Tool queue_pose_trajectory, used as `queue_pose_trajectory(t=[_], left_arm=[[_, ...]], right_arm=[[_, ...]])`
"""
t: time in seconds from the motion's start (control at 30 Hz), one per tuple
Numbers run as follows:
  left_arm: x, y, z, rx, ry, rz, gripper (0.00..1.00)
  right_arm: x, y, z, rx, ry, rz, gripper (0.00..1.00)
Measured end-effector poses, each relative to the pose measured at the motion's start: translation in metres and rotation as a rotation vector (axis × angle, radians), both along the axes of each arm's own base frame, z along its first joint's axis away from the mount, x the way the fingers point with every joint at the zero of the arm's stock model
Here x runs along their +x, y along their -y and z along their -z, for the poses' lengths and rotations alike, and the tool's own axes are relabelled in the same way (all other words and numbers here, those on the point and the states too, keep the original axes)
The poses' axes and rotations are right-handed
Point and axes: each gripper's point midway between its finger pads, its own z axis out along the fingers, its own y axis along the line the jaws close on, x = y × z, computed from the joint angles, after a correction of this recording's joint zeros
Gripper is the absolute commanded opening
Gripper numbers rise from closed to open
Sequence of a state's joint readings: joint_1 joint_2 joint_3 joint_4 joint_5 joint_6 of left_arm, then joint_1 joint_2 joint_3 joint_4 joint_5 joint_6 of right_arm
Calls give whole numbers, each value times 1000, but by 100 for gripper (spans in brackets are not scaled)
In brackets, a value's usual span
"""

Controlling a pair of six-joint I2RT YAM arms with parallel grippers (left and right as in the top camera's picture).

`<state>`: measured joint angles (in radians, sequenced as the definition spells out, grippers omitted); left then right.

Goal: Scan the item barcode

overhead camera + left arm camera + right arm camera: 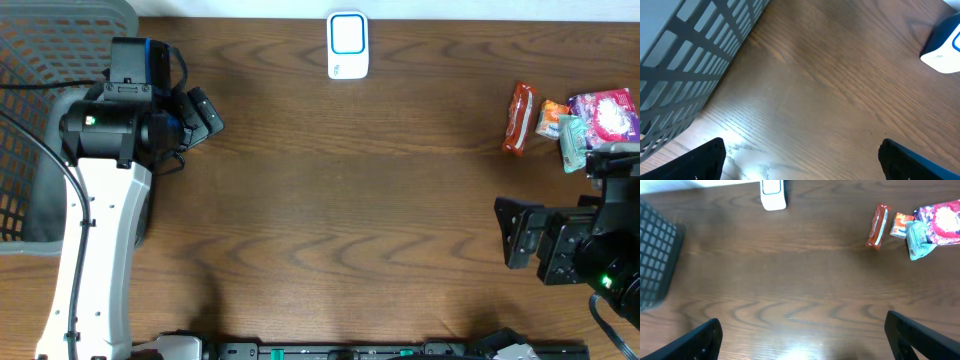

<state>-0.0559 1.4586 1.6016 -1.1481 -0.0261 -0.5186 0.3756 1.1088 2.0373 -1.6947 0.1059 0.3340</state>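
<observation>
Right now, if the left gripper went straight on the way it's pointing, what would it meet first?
Most likely bare table: the left gripper aims at wood between the basket and the scanner, seemingly missing both. Depth is unclear.

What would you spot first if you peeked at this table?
The bright pile of snack packets on the right side of the brown wooden table jumps out first, with a red packet at its left end. Next comes the white scanner with its blue window, in the middle of the far edge. The big grey basket fills the far left corner.
</observation>
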Motion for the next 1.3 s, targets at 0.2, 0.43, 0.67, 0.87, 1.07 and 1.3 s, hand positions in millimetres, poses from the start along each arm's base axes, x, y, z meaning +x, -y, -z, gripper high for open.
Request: queue_pose_trajectory(t=[0.2,0.43,0.67,0.87,1.07,1.3], left_arm=[[0,0,0,0,0,0,98],[0,0,0,0,0,0,98],[0,0,0,2,0,-1,98],[0,-1,0,3,1,-2,98],[0,0,0,2,0,-1,98],[0,-1,0,3,0,-1,98]], right_arm=[[-4,12,26,-47,-64,34,99],[-9,30,60,-41,-31,127,99],[-7,36,100,-23,66,156,99],[28,33,151,-57,139,134,99],[46,28,204,-55,154,114,99],[63,25,223,-31,315,97,99]])
